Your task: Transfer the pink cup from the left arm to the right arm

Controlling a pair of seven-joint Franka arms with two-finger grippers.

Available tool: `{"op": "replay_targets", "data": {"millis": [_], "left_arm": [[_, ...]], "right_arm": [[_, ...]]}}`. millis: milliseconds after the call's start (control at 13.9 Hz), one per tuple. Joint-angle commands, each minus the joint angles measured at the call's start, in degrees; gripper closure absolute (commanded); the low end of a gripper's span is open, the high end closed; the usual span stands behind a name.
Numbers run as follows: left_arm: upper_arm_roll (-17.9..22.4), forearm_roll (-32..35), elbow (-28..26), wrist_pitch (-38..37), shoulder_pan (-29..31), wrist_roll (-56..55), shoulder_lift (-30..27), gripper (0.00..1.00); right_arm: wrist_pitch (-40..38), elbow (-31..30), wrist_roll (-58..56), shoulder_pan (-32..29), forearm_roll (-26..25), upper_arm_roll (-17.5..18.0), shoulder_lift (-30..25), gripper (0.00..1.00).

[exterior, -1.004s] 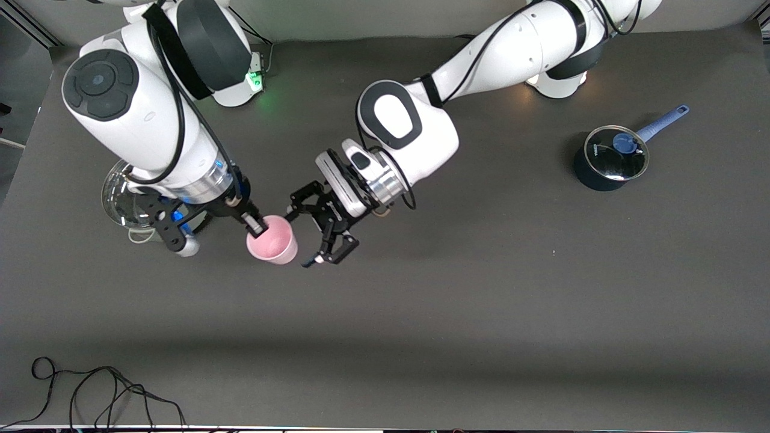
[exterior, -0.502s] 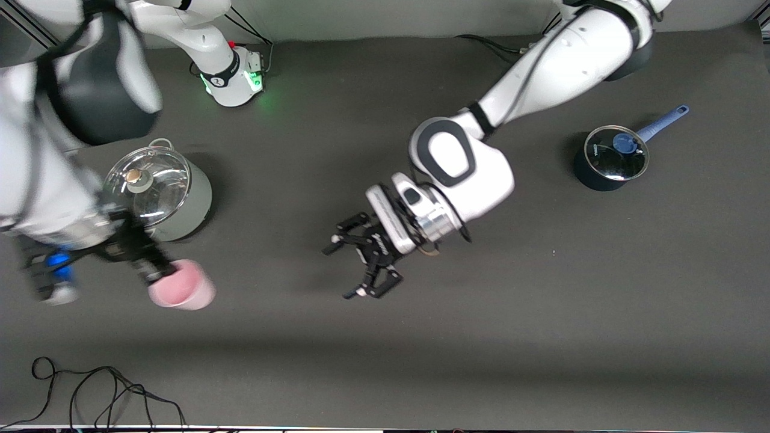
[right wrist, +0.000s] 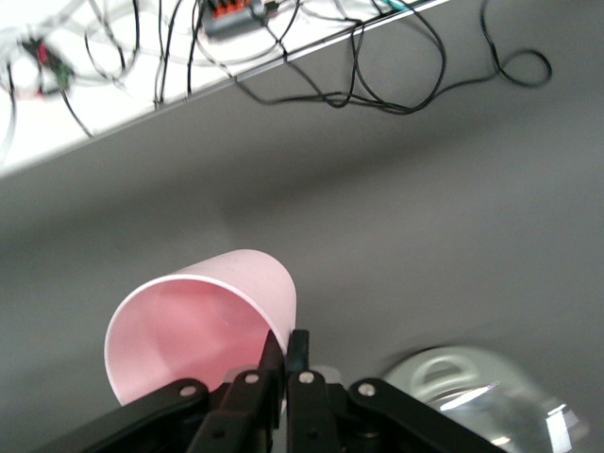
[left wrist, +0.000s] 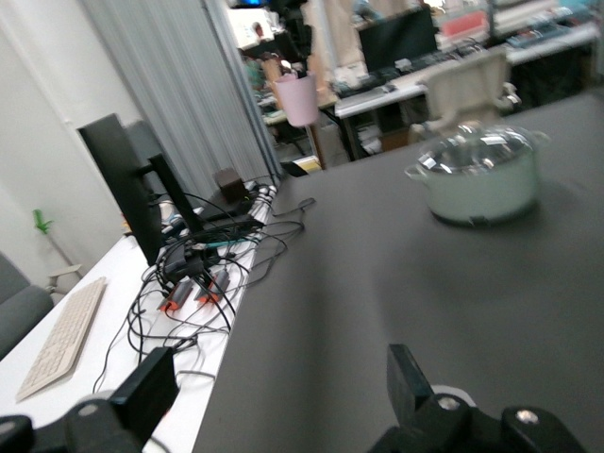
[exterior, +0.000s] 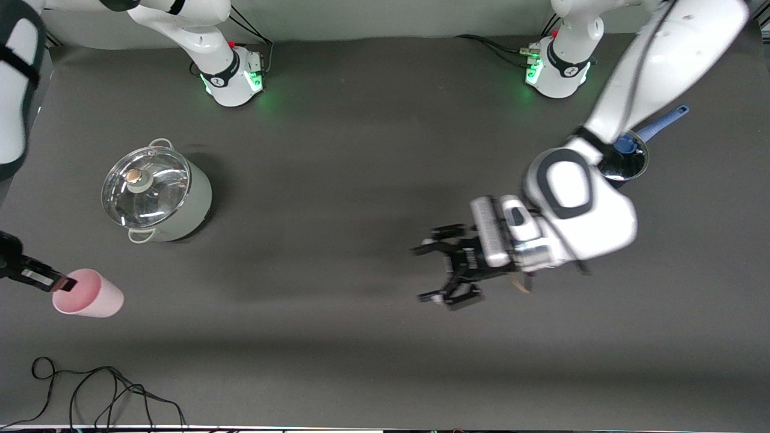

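The pink cup [exterior: 90, 294] is tilted on its side in the air, over the right arm's end of the table, near the front camera's edge. My right gripper [exterior: 60, 282] is shut on its rim, one finger inside and one outside. The right wrist view shows the cup [right wrist: 203, 321] pinched by that gripper [right wrist: 286, 354]. My left gripper [exterior: 424, 270] is open and empty, over the table's middle toward the left arm's end. The left wrist view shows its spread gripper [left wrist: 274, 396] and the cup [left wrist: 300, 99] far off.
A pale green pot with a glass lid [exterior: 156, 192] stands near the right arm's end; it also shows in the left wrist view [left wrist: 481, 175]. A dark blue saucepan [exterior: 628, 159] is partly hidden by the left arm. A black cable [exterior: 108, 385] lies at the near edge.
The right gripper has carried the pink cup away from the left gripper toward the right arm's end of the table. The left arm has drawn back toward its own end, gripper open.
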Motion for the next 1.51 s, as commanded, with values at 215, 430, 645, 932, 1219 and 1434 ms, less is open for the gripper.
{"op": "replay_targets", "data": {"millis": [215, 430, 645, 932, 1219, 1434], "left_arm": [[1.3, 18.3, -2.4, -24.0, 12.9, -8.8, -11.9, 0.00], [1.3, 29.9, 1.4, -36.8, 16.1, -10.1, -15.1, 0.00], [1.4, 38.7, 5.7, -46.3, 18.9, -10.2, -17.0, 0.00], [1.4, 51.2, 10.5, -54.3, 20.1, -13.7, -17.4, 0.00], [1.3, 60.2, 13.6, -61.9, 20.0, -23.3, -17.7, 0.00], [1.5, 62.0, 14.1, -63.0, 20.2, -34.6, -20.0, 0.00]], "right_arm": [[2.8, -5.7, -28.7, -6.2, 1.0, 0.3, 1.9, 1.00], [6.0, -5.9, -31.0, -5.7, 0.1, 0.4, 6.3, 1.00], [11.7, -5.9, -30.9, -5.0, -0.1, 0.5, 11.2, 1.00], [16.6, -5.9, -30.8, -4.1, -0.1, 0.5, 16.4, 1.00], [19.3, -5.8, -30.9, -4.0, 0.1, 0.6, 20.1, 1.00], [20.0, -5.7, -31.1, -4.1, -0.3, 0.6, 21.6, 0.88]]}}
